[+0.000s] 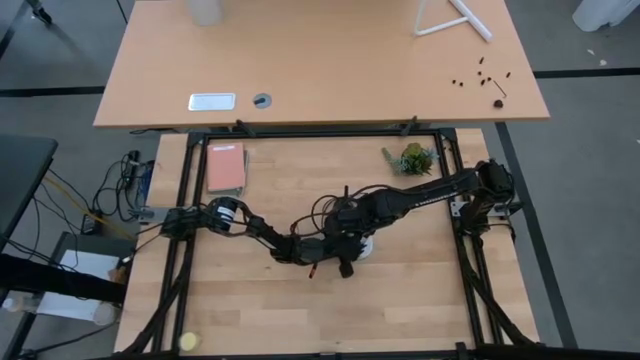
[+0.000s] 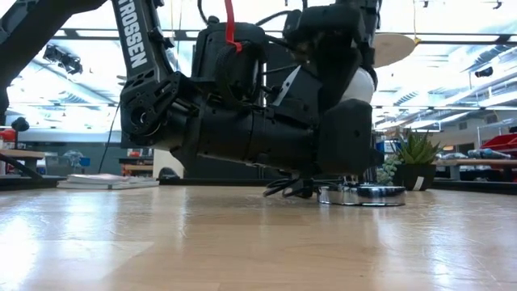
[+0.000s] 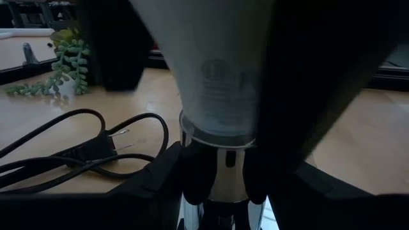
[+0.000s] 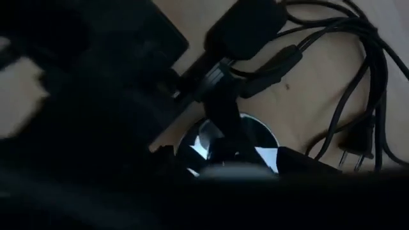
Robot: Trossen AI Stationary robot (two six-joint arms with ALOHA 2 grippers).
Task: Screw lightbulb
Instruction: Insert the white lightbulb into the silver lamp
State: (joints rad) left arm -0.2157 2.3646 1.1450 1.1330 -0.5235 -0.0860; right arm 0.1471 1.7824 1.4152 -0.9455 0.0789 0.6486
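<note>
The white lightbulb (image 3: 214, 70) stands upright, its greyish screw end down in the neck of the silvery socket (image 2: 363, 195), whose round disc rests flat on the table near the middle. My left gripper (image 3: 220, 185) comes in low from the table's left and is shut on the socket's neck. My right gripper (image 2: 343, 48) reaches down from above and is shut on the bulb, whose white side (image 2: 361, 85) shows past the fingers. In the high view both grippers meet at one spot (image 1: 350, 245). My left gripper pinches the socket's metal neck (image 3: 220, 169) between its two fingers, just under the bulb's screw end. The fingers come level from the table's left. The socket's disc stays on the table. My right gripper holds the bulb's wide white body between its two fingers (image 3: 319, 64), one on each side. The fingers point down from above. The bulb stands upright with its narrow end in the socket.
The socket's black cord and plug (image 3: 96, 150) lie looped on the table beside the disc. A small green plant (image 1: 412, 158) stands at the far right, a pink book (image 1: 226, 167) at the far left, and a yellow ball (image 1: 188, 342) at the near left edge.
</note>
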